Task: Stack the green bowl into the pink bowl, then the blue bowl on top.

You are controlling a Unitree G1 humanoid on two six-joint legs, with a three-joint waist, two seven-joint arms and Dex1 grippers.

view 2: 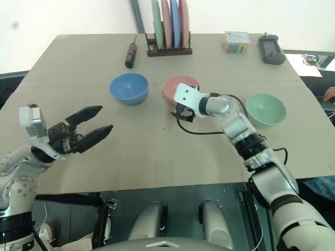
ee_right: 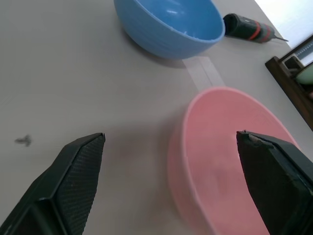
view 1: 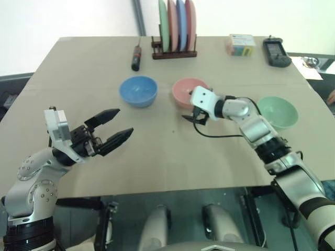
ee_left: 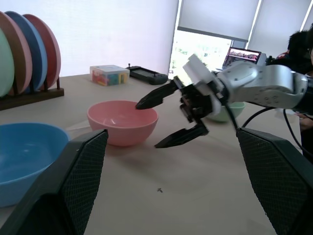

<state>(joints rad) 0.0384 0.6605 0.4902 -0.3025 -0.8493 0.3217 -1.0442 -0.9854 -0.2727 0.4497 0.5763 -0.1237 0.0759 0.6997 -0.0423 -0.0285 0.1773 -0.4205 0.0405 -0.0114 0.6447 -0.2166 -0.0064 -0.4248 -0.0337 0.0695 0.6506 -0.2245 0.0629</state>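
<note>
Three bowls sit apart in a row across our desk [view 1: 157, 157]: blue bowl [view 1: 138, 91] at ten o'clock from the middle, pink bowl [view 1: 184, 91] at twelve, green bowl [view 1: 277, 111] out at three. Our right gripper [view 1: 194, 118] hangs wide and empty just beside the pink bowl's near rim. Our left gripper [view 1: 116, 127] hovers at eight o'clock, wide too, holding nothing. Plates [view 1: 177, 25] stand racked at the far edge.

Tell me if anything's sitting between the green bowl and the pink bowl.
No object on the table lies between the green bowl and the pink bowl. Only the robot's own right arm crosses that stretch, its open right end effector beside the pink bowl.
</note>
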